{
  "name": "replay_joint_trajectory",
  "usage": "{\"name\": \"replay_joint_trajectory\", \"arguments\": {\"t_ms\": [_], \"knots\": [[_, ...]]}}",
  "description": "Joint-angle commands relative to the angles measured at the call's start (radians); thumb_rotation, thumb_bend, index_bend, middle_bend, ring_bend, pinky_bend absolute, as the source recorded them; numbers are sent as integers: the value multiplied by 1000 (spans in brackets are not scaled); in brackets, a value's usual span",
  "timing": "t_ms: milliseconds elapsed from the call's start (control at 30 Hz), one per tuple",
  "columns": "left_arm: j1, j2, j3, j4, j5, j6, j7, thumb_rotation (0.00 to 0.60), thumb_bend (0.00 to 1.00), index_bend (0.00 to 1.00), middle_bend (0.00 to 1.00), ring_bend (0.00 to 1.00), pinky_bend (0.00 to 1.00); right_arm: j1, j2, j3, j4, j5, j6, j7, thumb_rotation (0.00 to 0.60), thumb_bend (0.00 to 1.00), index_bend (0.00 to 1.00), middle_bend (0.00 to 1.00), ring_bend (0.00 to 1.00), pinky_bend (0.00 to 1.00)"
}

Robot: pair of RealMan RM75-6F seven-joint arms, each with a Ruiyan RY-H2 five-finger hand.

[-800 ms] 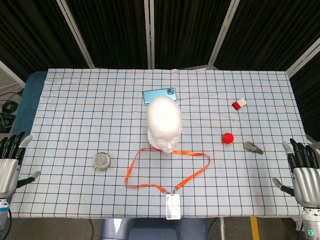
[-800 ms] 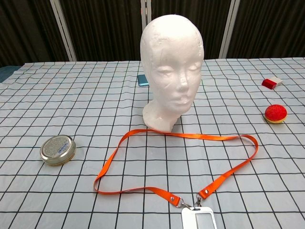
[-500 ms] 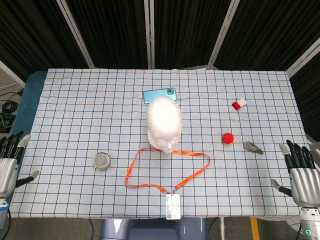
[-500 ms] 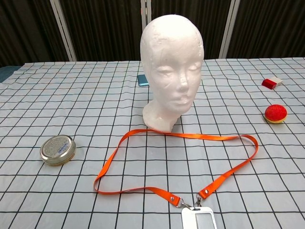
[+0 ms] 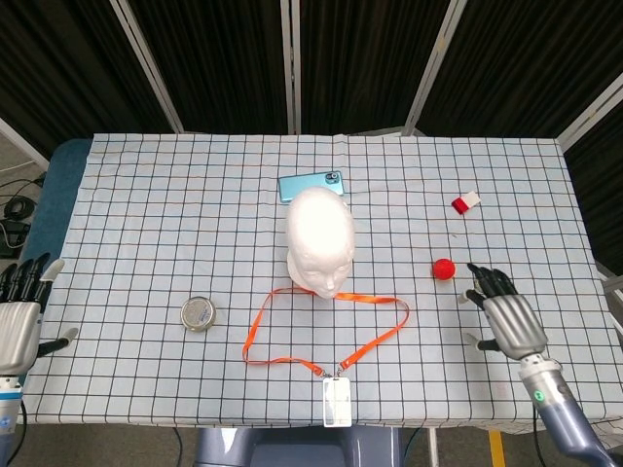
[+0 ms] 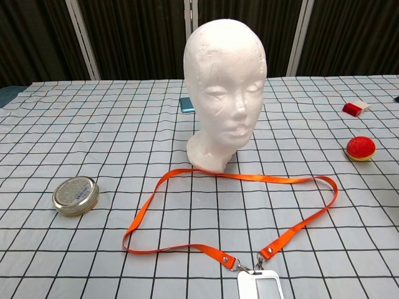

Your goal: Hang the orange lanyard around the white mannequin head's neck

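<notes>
- White mannequin head (image 5: 319, 239): upright at mid-surface, face toward the robot.
- Orange lanyard (image 5: 326, 334): lies flat as an open loop just in front of the mannequin head, its far edge touching the base; badge holder (image 5: 337, 401) at the near end. Nothing hung yet.
- Right hand (image 5: 505, 316): has swung in over the surface from the right edge, fingers spread, empty (likely the opening reach toward the loop's right side).
- Left hand (image 5: 19, 317): remains off the left edge, far from the mannequin head, fingers spread, empty.
</notes>
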Motion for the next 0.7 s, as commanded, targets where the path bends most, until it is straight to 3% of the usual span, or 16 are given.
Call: {"name": "replay_joint_trajectory", "arguments": {"t_ms": [33, 367, 700], "knots": [[-9, -12, -8, 14, -24, -17, 12, 600, 0, 0, 0, 0, 0, 112, -103, 40, 56, 114, -138, -65, 600, 166, 453, 0, 0, 0], [-28, -32, -16, 44, -67, -56, 23, 600, 0, 0, 0, 0, 0, 231, -281, 63, 152, 326, -224, -294, 600, 286, 455, 0, 0, 0], [-34, -37, -13, 50, -70, -61, 23, 600, 0, 0, 0, 0, 0, 274, -373, 58, 206, 440, -202, -394, 600, 288, 469, 0, 0, 0]]}}
